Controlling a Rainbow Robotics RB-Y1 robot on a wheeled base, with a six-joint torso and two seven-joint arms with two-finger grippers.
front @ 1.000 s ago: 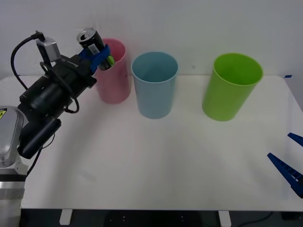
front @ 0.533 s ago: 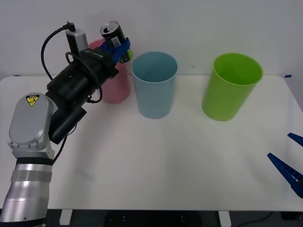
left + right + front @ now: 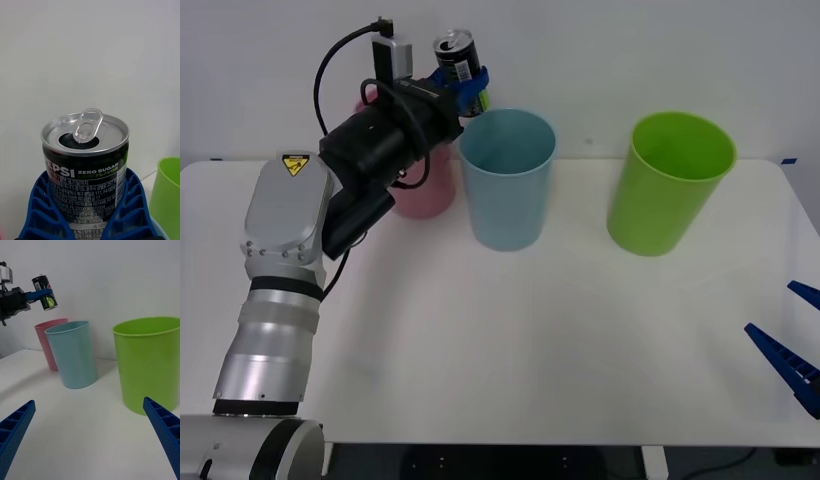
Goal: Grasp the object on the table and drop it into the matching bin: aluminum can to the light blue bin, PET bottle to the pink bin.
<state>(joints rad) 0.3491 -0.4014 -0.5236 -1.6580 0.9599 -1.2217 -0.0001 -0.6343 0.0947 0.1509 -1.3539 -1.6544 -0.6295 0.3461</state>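
Above the far-left bins: left gripper point(image 3: 467, 88) clamped around the aluminum can point(image 3: 457, 58), held in the air
can position: over the left rim of the light blue bin point(image 3: 507, 190), beside the pink bin point(image 3: 425, 190)
near right edge of surface point(image 3: 530, 340): right gripper point(image 3: 792, 345), fingers spread wide, holding nothing

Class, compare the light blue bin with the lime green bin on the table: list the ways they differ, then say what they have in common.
Colour: the light blue bin is pale blue, the lime green bin bright green.
Place: the light blue bin stands in the middle beside the pink bin; the lime green bin stands apart on the robot's right.
Size: the lime green bin looks wider.
Surroundings: the left end effector holds the can above the light blue bin's left rim; nothing hovers near the lime green bin.
Both stand upright and taper downward.
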